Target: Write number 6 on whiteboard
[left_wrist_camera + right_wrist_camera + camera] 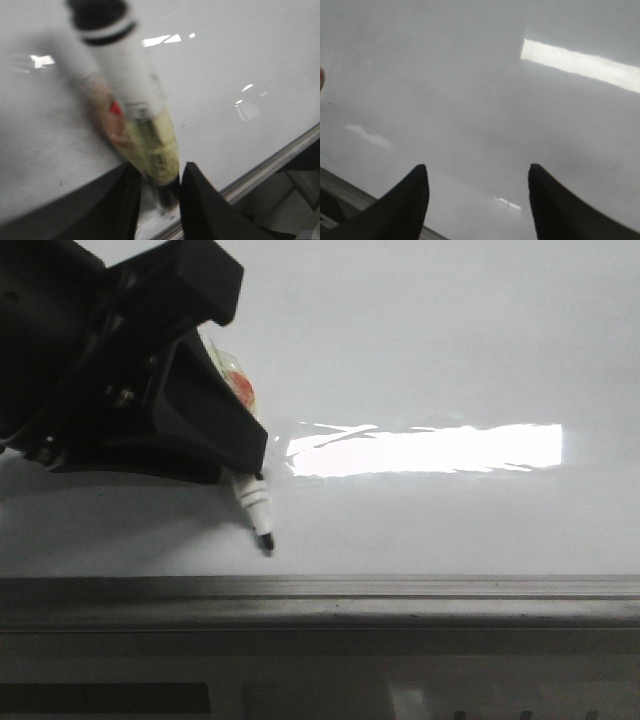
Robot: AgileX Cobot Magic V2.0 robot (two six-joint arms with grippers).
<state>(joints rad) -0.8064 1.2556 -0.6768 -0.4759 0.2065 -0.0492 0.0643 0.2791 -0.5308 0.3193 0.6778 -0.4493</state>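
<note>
front: left gripper [225,455] fingers clenched on marker [255,504], tip down just over whiteboard [450,350] near its grey edge strip [400,600]; no 6 drawn | left wrist: fingers [125,200] grasp blurred marker [135,115] | right wrist: right gripper [477,200] fingers spread, released, above bare whiteboard [470,100]

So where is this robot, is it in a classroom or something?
Hard to say; probably a lab or workshop. All that shows is a big glossy whiteboard with a grey metal edge, and the left gripper holding a marker.
</note>
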